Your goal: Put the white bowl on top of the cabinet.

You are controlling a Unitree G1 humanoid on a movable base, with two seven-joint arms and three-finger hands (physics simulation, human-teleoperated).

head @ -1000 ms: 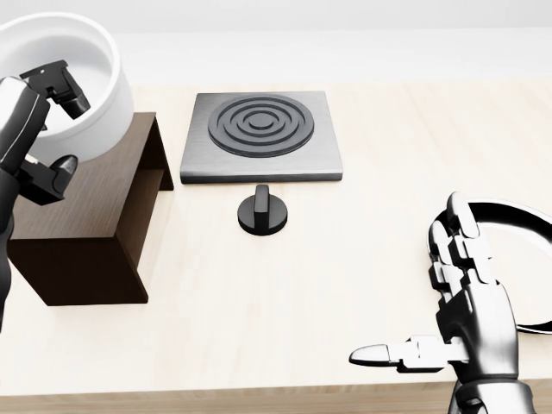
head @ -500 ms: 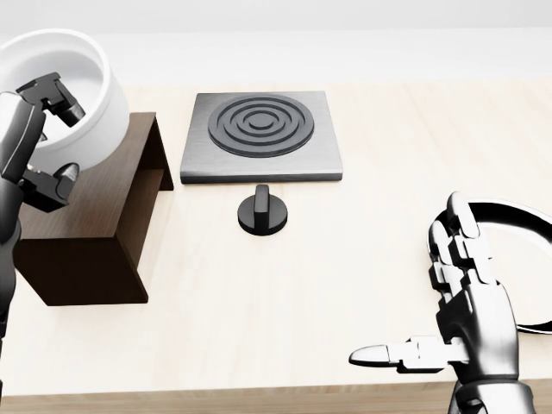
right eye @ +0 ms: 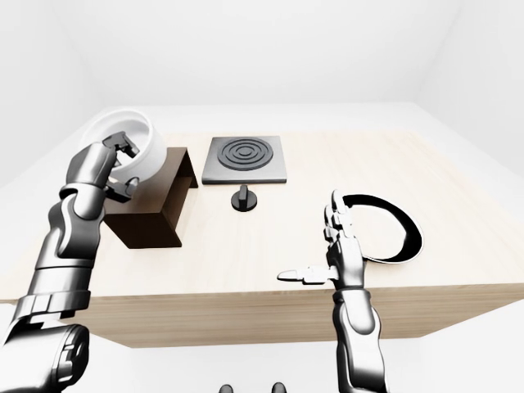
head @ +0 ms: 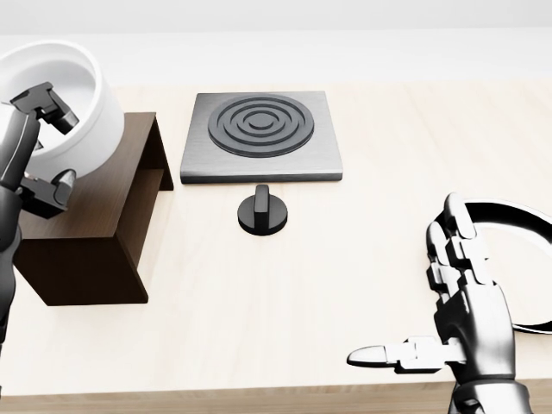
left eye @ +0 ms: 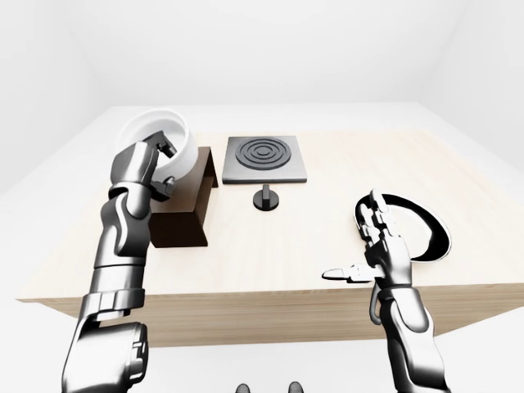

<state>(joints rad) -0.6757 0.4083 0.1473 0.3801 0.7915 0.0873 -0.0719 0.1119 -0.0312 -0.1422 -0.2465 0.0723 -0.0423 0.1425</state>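
Compared with a second ago, your left hand (head: 39, 142) has carried the white bowl (head: 73, 95) a little to the left in the head view. Its fingers are clamped on the rim, and the smooth round bowl is over the dark wooden cabinet (head: 95, 224). Your right hand (head: 461, 302) hovers with fingers spread above the pale wood tabletop (head: 362, 216).

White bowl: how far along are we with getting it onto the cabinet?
Done: the white bowl is carried over the dark cabinet. In hand: the left hand grips its rim. Left: lower it onto the cabinet, then release. The right hand idles open.
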